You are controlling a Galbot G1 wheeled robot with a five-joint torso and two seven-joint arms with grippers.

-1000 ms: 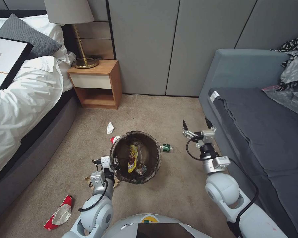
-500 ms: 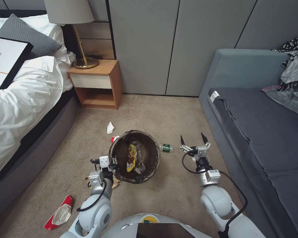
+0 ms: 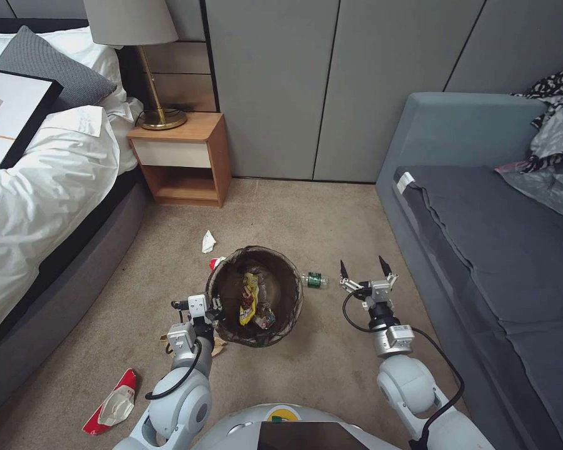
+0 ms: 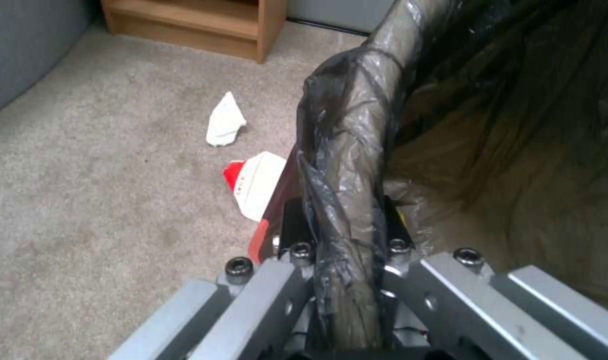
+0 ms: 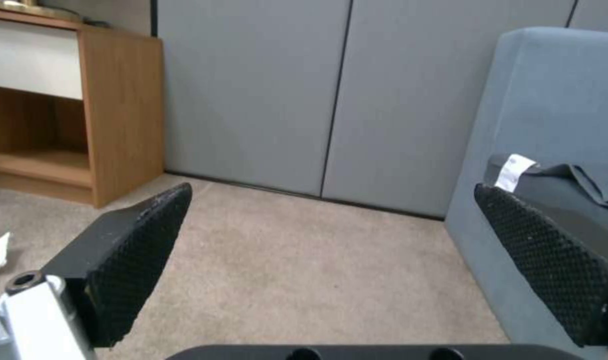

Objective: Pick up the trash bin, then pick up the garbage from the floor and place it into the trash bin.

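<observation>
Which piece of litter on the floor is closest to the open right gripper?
The small clear bottle with the green label, lying between the trash bin and the right gripper; the other scraps lie left of the bin.

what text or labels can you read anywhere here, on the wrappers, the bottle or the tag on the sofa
No text here can be read.
Small bottle on the carpet: green label, print too small.
Yellow snack wrapper inside the trash bin: dark and red markings, no letters resolve.
Red-and-white packet beside the bin: no print visible.
Red-and-white wrapper near the left arm: unreadable.
White tag on the sofa cushion: faint marks, blurred.
</observation>
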